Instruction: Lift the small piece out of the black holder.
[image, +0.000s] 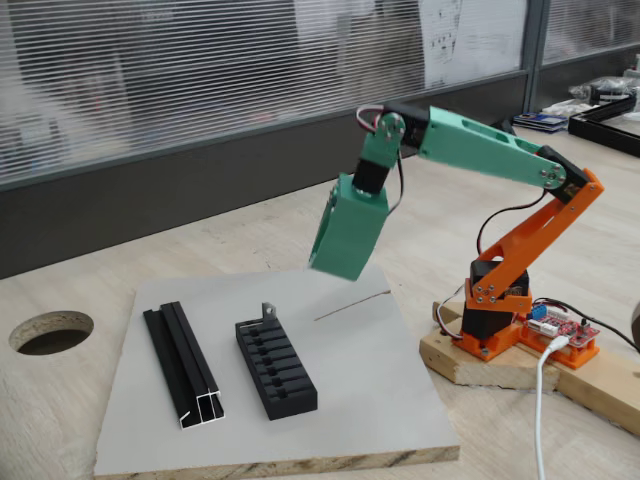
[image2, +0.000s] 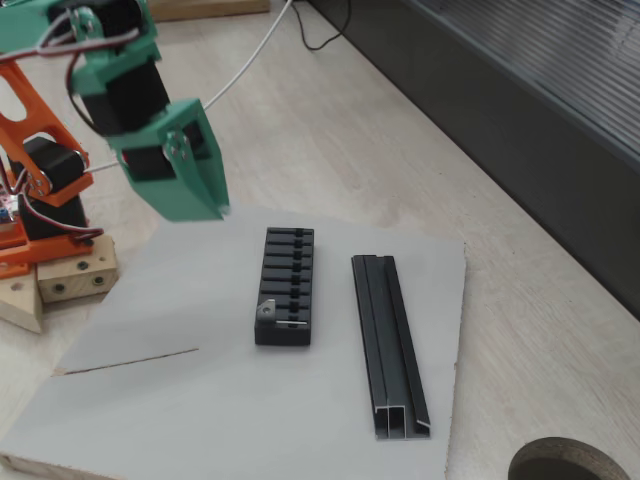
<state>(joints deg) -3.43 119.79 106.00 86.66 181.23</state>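
The black holder (image: 277, 368) (image2: 286, 285) lies on a grey board, its row of slots facing up. The small piece (image: 268, 311) (image2: 266, 309), a tiny grey metal tab with a hole, stands upright in the end slot farthest from the arm's base. My green gripper (image: 335, 268) (image2: 207, 207) hangs in the air above the board's edge, pointing down. It is well clear of the holder and the tab. Its fingers look pressed together with nothing between them.
A longer black metal channel profile (image: 185, 365) (image2: 390, 345) lies parallel to the holder on the grey board (image: 370, 390) (image2: 180, 410). The orange arm base (image: 500, 310) sits on a wooden block. A round hole (image: 50, 332) (image2: 570, 462) is cut in the wooden table.
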